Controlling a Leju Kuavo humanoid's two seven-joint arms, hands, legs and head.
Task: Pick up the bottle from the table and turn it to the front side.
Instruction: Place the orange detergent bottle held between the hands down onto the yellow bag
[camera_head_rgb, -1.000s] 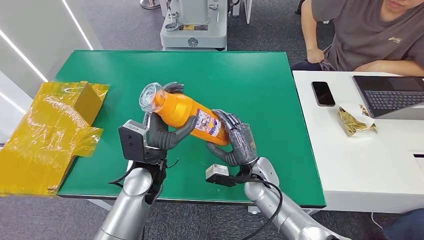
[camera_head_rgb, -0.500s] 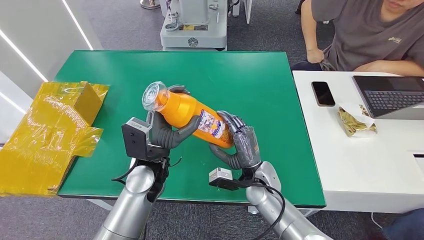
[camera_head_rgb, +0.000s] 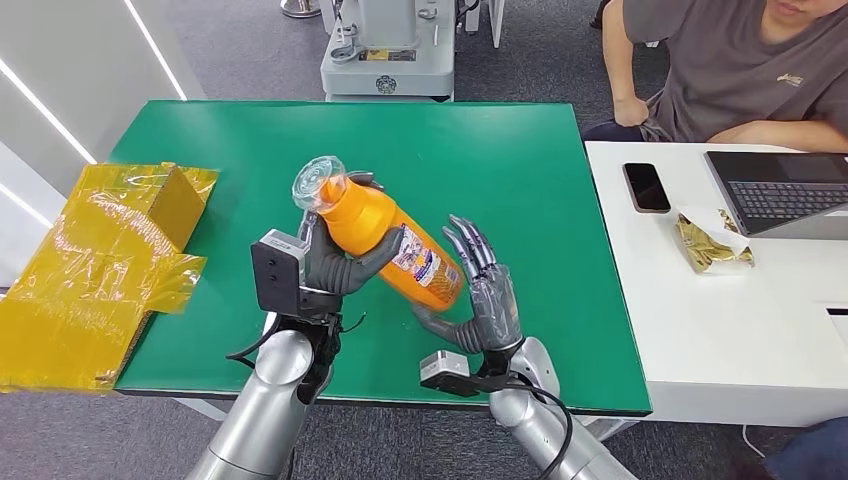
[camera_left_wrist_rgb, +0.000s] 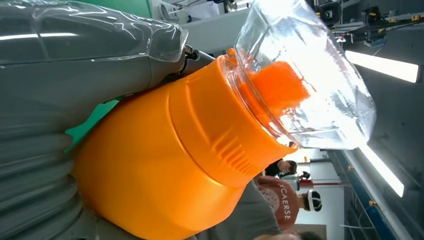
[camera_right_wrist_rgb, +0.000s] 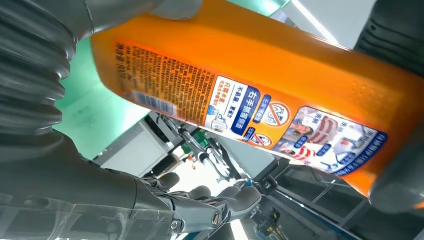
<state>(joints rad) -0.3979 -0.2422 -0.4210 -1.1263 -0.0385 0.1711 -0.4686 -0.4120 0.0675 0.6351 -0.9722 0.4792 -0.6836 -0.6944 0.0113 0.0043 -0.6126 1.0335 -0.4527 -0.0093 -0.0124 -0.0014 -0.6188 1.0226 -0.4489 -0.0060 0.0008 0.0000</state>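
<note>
Head view: left robot hand (camera_head_rgb: 325, 268) grips tilted bottle (camera_head_rgb: 385, 238); right robot hand (camera_head_rgb: 482, 297) spread beside it.

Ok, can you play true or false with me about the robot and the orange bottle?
1. The orange bottle is lifted off the green table. True.
2. The left hand grips the bottle near its clear cap. True.
3. The right hand is squeezing the bottle tight. False: its fingers are spread beside the bottle's lower end, and whether they touch it can't be told.
4. The bottle has a blue cap. False: the cap is clear over an orange neck.
5. A black phone lies on the white desk. True.
6. The yellow box sits by the laptop. False: it is beside the table's left edge.
</note>
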